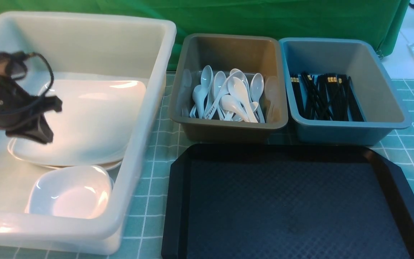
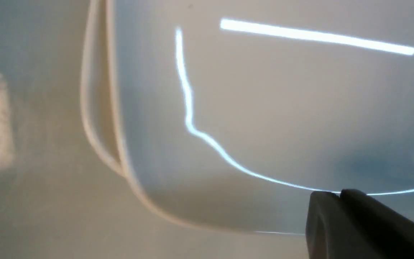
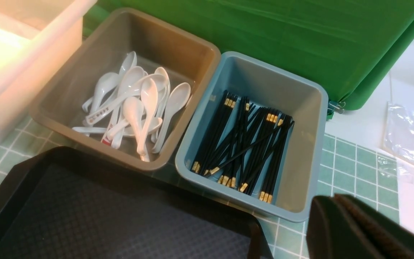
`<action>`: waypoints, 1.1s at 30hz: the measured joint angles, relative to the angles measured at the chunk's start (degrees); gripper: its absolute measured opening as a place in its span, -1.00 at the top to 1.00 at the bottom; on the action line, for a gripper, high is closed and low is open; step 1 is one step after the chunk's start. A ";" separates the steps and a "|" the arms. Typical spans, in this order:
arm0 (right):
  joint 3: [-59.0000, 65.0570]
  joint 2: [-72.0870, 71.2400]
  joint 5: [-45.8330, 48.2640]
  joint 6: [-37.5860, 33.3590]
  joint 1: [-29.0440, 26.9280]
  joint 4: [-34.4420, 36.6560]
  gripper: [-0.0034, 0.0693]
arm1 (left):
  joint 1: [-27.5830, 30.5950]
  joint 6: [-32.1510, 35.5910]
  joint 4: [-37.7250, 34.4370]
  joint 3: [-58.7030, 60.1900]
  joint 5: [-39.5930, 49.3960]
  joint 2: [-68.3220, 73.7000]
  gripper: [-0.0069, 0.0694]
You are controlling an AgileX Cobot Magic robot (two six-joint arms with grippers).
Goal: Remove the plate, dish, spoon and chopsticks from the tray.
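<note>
The left gripper hangs inside the white tub, over the near-left part of the top plate, with its jaws pressed together on nothing; the left wrist view shows its fingertips closed just above the plate's glossy face. The right gripper is also clenched and empty, held high above the table, out of the front view.

The tray is bare. The plate lies on at least 1 other in the white tub, with a small dish in front of it. Spoons are piled in the grey tub, and chopsticks lie in the blue tub. By this layout the clearing looks done.

As for handling, the plate appears stiff, glazed and slippery, probably fairly heavy for a fingertip pinch, and likely to chip if dropped. Its shallow raised rim is the sensible place to grip, 1 finger under the edge and 1 on top. A spoon seems light but slick, best pinched across the thick handle. The chopsticks look thin, rigid and prone to roll, so I would take both together near the middle.
</note>
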 joint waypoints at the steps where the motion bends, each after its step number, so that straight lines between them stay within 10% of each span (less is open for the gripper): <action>1: 0.00 0.00 0.00 0.00 0.00 0.00 0.85 | 0.00 -1.30 1.36 0.22 -0.13 0.64 0.79; 15: 0.00 0.00 -0.73 -0.20 0.00 0.14 0.85 | 3.40 -4.41 12.06 0.06 -14.84 2.87 0.79; 33: 0.00 0.00 -1.51 -0.20 0.00 1.18 0.85 | -3.24 15.69 -11.68 1.52 1.73 -5.38 0.79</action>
